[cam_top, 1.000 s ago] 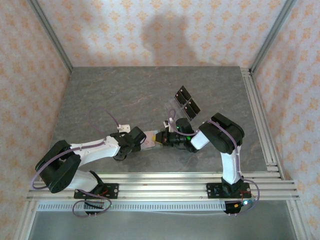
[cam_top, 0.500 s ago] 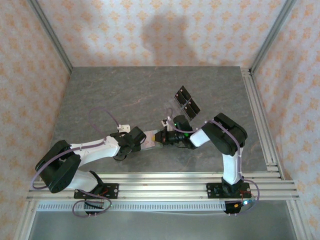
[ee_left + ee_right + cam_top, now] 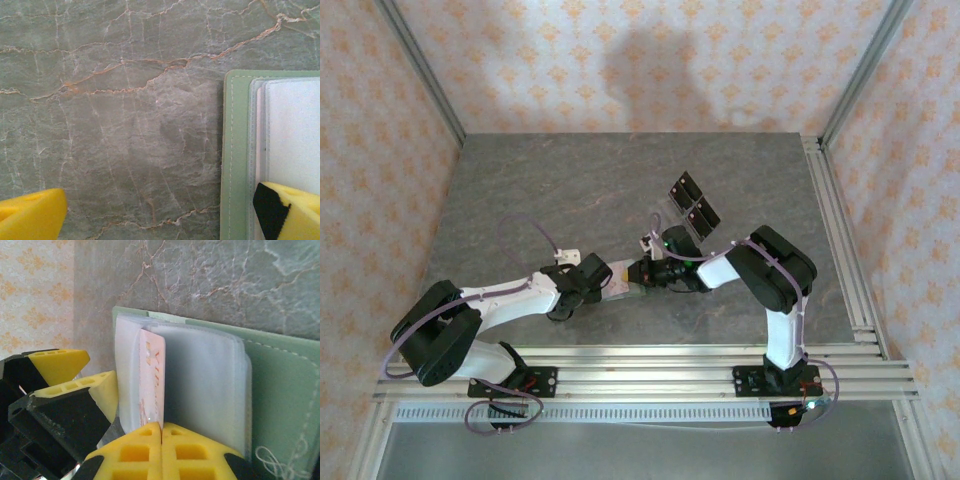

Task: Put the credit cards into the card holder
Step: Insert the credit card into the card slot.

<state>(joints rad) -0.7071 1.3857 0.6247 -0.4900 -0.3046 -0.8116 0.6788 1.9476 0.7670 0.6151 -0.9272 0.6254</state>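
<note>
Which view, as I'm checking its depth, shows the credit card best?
Right wrist: the credit card stands edge-on among the card holder's clear sleeves, pinched by the right fingers. In the left wrist view, card and sleeves cannot be told apart. From the top it is too small.

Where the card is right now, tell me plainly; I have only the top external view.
Observer: In the right wrist view the credit card stands on edge among the clear sleeves of the open card holder.
Operator: Report the right gripper.
Observer: The right gripper is shut on the card's near edge.
Operator: Now the left.
Observer: The left gripper is open wide, one finger over the holder's sleeves.
</note>
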